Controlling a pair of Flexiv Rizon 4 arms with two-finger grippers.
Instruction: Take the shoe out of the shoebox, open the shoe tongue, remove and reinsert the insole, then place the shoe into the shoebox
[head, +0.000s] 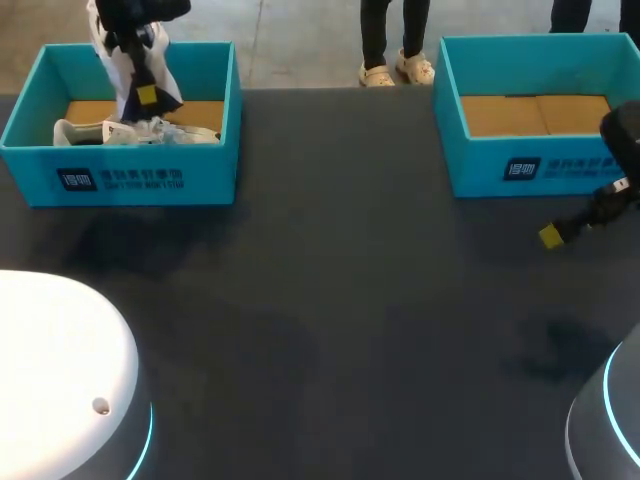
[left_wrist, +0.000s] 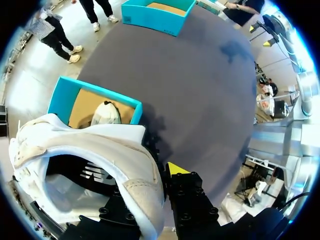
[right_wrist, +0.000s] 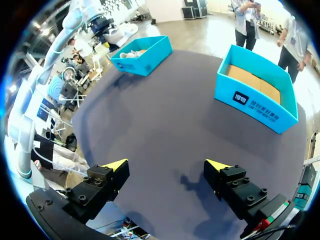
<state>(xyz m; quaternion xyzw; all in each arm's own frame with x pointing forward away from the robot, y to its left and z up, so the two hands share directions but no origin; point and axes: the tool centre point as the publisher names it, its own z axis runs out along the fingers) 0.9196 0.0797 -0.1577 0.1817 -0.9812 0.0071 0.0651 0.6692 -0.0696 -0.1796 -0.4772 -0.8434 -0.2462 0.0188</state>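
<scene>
The left tool (left_wrist: 152, 180) pinches the padded collar of a white sneaker (left_wrist: 100, 150), held above the teal cardboard shoebox (left_wrist: 59, 97) — a second white shoe (left_wrist: 106, 114) lies inside. The right tool (right_wrist: 167, 167) hangs spread over the dark matte counter (right_wrist: 150, 115), near another teal box (right_wrist: 252, 102).

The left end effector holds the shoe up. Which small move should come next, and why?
Probably carry the white shoe sideways, out over the dark table, and lower it there. The left end effector holds it above the left shoebox, where a second shoe lies, and the right end effector hangs open over the table, free to work on the tongue.
</scene>
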